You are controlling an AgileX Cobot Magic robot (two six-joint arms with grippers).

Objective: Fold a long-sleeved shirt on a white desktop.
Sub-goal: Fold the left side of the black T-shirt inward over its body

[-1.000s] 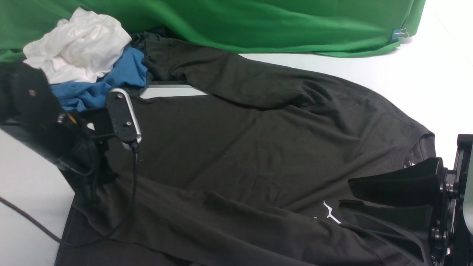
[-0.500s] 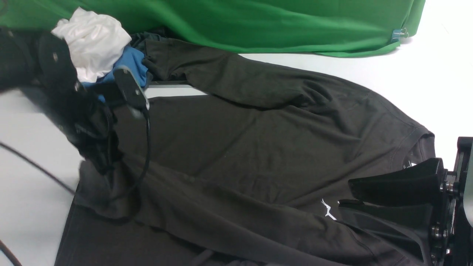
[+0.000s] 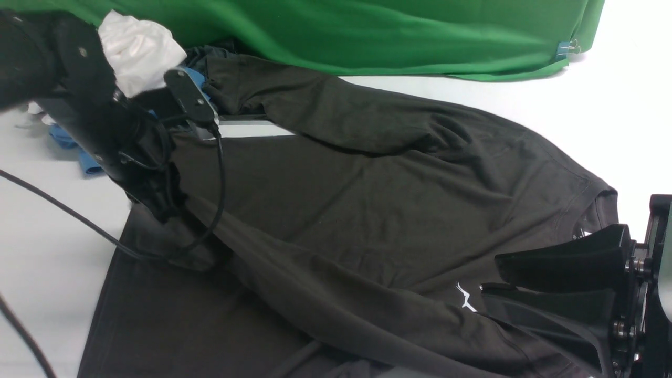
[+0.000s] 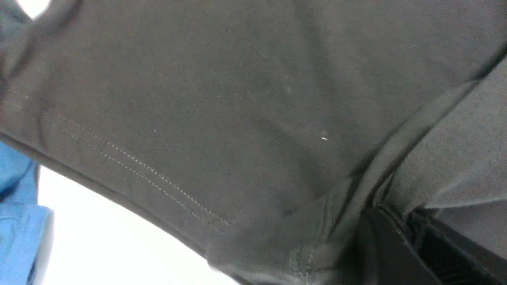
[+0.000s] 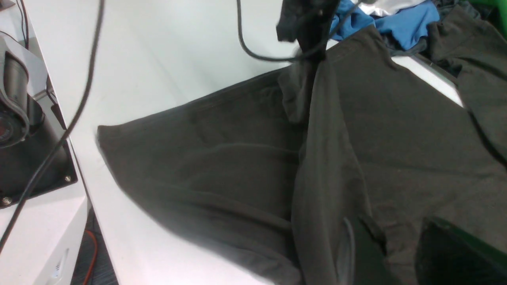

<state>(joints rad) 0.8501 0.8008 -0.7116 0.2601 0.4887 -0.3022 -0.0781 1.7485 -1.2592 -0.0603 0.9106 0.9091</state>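
The left gripper's (image 3: 157,202) fingertips are buried in bunched cloth of the long-sleeved shirt (image 3: 367,210) at the left. The shirt's near side runs off the front view's bottom edge. The right gripper (image 3: 493,281) is cut off at the right edge, and whether it pinches cloth is unclear. The white logo (image 3: 466,300) is too small to read.

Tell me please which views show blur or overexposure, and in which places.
Front view: the long-sleeved shirt is sharp; the white desktop washes out at far right. Left wrist view: fabric soft, too near; desktop blown out. Right wrist view: the right gripper is dark and out of focus; the left gripper is smeared.
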